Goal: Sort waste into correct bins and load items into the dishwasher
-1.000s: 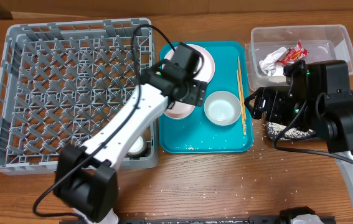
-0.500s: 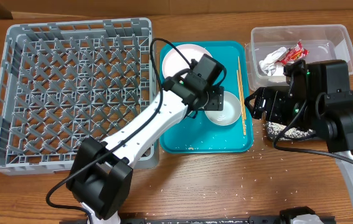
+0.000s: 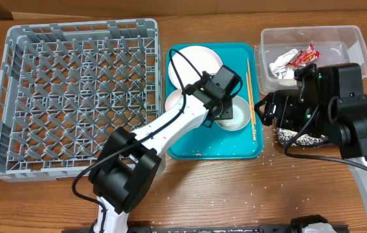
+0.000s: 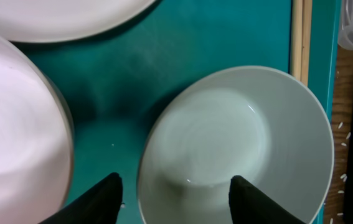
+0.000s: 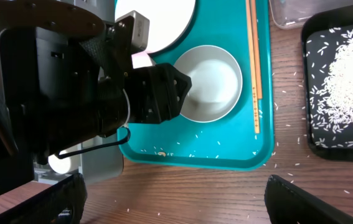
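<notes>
My left gripper [image 3: 226,103] [image 4: 179,190] is open and hangs low over a white bowl [image 3: 233,118] [image 4: 238,137] on the teal tray [image 3: 202,147], one finger outside its near rim and one over its inside. A second white bowl [image 3: 175,103] [image 4: 14,124] and the round white plate [image 3: 193,63] [image 4: 70,18] lie to its left. The chopsticks [image 3: 250,97] [image 5: 254,56] lie along the tray's right side. My right gripper [image 3: 267,109] [image 5: 175,183] is open and empty above the table. The clear tub [image 3: 358,45] holds the napkin [image 3: 281,63] and the red wrapper [image 3: 306,54].
The grey dish rack [image 3: 73,97] fills the left side. The black tray [image 5: 316,134] with white rice [image 5: 350,78] sits below the tub, mostly under my right arm. A small white cup [image 5: 61,163] shows by the rack's corner. Rice grains are scattered on the table [image 3: 261,188].
My left gripper has swung right, from over the plate and left bowl to above the right bowl on the teal tray. The right arm has not moved.
</notes>
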Motion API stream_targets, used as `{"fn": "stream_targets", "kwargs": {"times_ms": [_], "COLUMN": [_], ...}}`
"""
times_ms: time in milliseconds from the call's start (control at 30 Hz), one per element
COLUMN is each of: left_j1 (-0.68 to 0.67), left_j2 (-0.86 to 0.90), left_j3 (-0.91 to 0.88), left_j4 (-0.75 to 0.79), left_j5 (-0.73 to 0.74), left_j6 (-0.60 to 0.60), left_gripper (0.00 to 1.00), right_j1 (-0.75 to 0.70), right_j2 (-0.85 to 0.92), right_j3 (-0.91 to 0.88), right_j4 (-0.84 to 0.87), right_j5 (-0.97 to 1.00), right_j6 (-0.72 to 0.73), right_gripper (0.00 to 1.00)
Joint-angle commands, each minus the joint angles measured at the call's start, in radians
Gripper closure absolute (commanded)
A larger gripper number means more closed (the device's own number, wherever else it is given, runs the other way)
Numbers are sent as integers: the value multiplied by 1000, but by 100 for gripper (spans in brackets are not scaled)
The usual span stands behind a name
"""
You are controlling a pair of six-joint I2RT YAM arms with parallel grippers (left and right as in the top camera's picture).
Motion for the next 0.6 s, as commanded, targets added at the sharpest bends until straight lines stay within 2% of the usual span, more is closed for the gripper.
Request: {"fn": "stream_targets", "kwargs": {"times_ms": [0,100,300,367,567], "left_j1": [-7,-7,-7,-7,-6], "left_j2": [17,25,71,87,100], "left_j3": [-5,-5,-6,-6,-5], "left_j4": [1,0,-6,-6,-5], "left_j5": [-24,-24,-23,-23,-24], "left_j6": [-13,-20,-41,-56,-62], "left_gripper": [49,53,56,60,89], "right_j1": [-1,-1,-1,-1,-1], "right_j2": [-2,-2,-2,-2,-2], "right_j3": [13,13,13,13,13], "right_j4": [3,4,4,4,14], "right_j5": [6,6,6,6,6], "right_j6": [-11,-11,-11,-11,-11], "right_gripper": [7,7,7,8,8]}}
